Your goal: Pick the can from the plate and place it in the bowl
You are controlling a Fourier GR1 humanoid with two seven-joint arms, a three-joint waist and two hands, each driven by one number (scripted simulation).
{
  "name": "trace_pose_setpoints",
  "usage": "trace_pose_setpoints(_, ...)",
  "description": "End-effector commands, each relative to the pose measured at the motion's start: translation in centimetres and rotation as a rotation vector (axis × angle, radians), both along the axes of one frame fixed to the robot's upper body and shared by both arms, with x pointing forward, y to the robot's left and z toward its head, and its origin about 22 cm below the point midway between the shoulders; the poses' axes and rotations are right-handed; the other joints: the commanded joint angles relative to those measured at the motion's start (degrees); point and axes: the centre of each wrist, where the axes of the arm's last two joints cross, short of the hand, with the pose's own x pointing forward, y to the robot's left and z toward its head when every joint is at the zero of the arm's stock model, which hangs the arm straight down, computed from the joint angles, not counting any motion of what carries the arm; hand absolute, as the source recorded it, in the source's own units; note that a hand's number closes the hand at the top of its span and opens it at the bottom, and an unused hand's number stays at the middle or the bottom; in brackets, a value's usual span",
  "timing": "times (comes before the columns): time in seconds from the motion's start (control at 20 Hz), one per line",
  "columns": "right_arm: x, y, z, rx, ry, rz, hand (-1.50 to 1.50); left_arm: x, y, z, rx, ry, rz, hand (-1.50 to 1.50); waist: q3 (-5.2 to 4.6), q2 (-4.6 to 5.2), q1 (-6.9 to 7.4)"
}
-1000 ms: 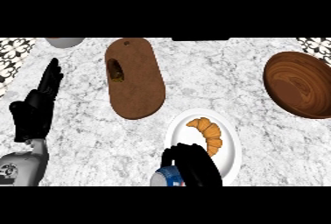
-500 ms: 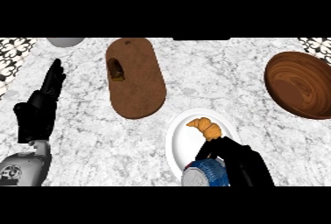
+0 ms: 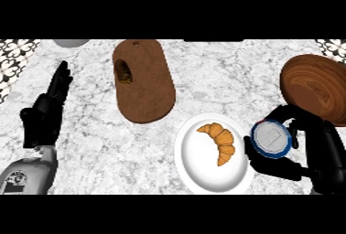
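- Fingers of the black right hand (image 3: 307, 151) curl around a blue-rimmed can with a pale lid (image 3: 272, 138), held just right of the white round plate (image 3: 202, 171).
- Plate carries a golden croissant (image 3: 219, 142).
- Brown wooden bowl (image 3: 316, 87) sits beyond the can, seemingly apart from it.
- Left hand (image 3: 44, 114) rests open at the left edge.
- Oblong wooden board (image 3: 143, 80) lies farther back.

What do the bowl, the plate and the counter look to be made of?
Bowl: probably wood, brown with visible grain rings, dull sheen. Plate: looks like glazed ceramic, plain white and smooth, though plastic can't be ruled out. Counter: marble or marble-look stone, white with grey veining.
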Motion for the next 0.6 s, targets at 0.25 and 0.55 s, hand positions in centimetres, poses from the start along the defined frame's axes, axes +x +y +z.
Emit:
trace_pose_setpoints(0.25,7.8,-10.8,-0.6,0.12,-0.121,-0.15,1.5,0.3,0.6,0.1,-0.017,0.005,-0.023,0.0,0.04,0.25,0.83)
trace_pose_setpoints(0.55,11.6,-15.1,-1.9,-0.106,-0.147,-0.233,1.5,1.5,1.2,0.6,0.014,-0.012,-0.024,0.0,0.01,0.47,1.1)
